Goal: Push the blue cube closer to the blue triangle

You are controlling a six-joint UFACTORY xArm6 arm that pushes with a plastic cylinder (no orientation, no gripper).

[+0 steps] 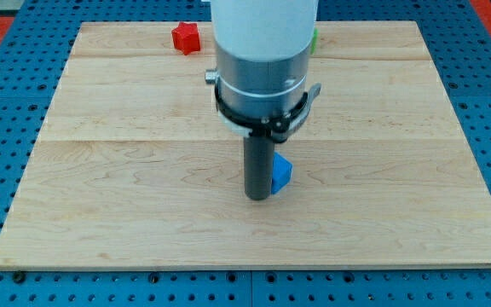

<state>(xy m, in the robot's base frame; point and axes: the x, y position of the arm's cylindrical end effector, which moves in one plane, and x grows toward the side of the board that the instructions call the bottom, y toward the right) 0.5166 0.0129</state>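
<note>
Straight dark rod hanging from a white-and-grey arm housing [261, 60], no jaws to open or clench, nothing grasped. My tip [257, 197] down on the pale wooden board [126, 205], slightly below board centre. Pressed against, or at least just beside, 1 small blue block [282, 172], lying at 3 o'clock to 2 o'clock from my tip; actual contact likely but cannot tell for certain. Block's left part hidden behind the rod, so shape cannot be told: cube or triangle unclear. Only 1 blue block in view. 1 red block [186, 37], irregular in outline, near the board's far edge, at 11 o'clock from my tip and well apart. Sliver of 1 green block [314, 39] peeking out at the housing's right side, at 1 o'clock, mostly hidden. Blue perforated surface [7, 111] around the board.
</note>
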